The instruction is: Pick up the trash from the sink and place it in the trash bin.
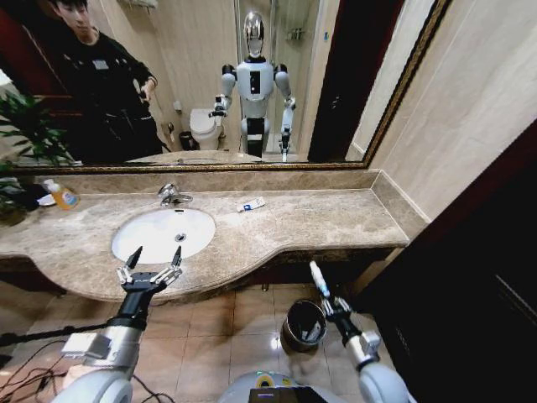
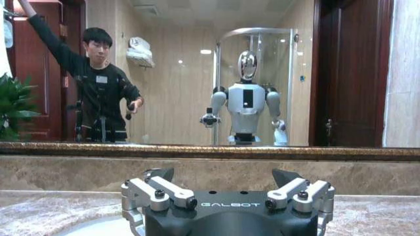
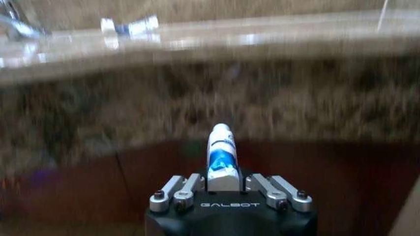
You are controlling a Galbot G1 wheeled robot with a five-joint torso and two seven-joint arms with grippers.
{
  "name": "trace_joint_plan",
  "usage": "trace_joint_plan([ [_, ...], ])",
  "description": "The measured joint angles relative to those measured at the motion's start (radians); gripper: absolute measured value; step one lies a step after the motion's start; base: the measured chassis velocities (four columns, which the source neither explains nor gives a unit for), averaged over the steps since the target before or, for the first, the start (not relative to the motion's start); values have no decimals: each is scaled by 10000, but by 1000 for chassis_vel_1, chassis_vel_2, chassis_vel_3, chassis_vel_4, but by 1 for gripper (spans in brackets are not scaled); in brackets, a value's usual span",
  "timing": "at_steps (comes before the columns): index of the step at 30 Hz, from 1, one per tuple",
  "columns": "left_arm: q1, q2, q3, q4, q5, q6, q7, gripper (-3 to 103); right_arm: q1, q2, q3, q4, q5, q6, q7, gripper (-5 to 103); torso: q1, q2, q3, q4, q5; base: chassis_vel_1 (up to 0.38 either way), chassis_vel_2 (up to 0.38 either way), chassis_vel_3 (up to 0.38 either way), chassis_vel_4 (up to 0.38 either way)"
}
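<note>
The sink (image 1: 164,233) sits in the marble counter (image 1: 319,220), and the trash bin (image 1: 304,324) stands on the floor below the counter's front edge. Well above the bin's rim and to its right, the right gripper (image 1: 323,294) is clenched on a white-and-blue tube (image 1: 319,279), its long axis nearer level than upright. The left gripper (image 1: 149,267) hovers spread wide at the sink's front edge. Another tube (image 1: 250,204) lies behind, nearer the sink than the bin.

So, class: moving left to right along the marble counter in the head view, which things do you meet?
Orange-liquid bottle → left gripper, open at the counter's front edge → chrome tap → white-and-blue tube.
</note>
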Motion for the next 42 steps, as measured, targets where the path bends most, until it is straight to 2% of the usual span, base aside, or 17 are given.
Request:
trace_joint_plan([
  [7,0,0,0,0,0,0,0,100,479,310,-512,-1239,60,-78,-5,27,0,0,0,1,-3,0,0,0,0],
  [10,0,0,0,0,0,0,0,100,1150,495,-987,-2518,-23,-11,145,27,0,-1,0,1,-3,0,0,0,0],
  [12,0,0,1,0,0,-1,0,100,1265,529,-1060,-2736,-27,15,196,27,1,-1,1,1,-2,0,0,0,0],
  [13,0,0,0,0,0,0,0,100,1676,675,-1278,-3546,-49,126,360,27,2,-2,1,2,-2,0,0,0,0],
  [19,0,0,0,0,0,0,0,100,2356,1255,-1365,-5070,-95,181,351,27,2,-2,0,1,0,0,0,0,0],
  [25,0,0,0,0,0,0,0,100,3190,1692,-1376,-6471,407,50,418,27,2,-1,1,1,-1,0,0,0,0],
  [32,0,0,0,0,0,0,0,100,3822,1804,-1380,-7302,856,-7,552,27,2,-2,1,1,-3,0,0,0,0],
  [42,0,0,0,0,0,-1,0,100,4007,1903,-1394,-7538,869,-9,686,25,2,-2,1,0,-2,0,0,0,0],
])
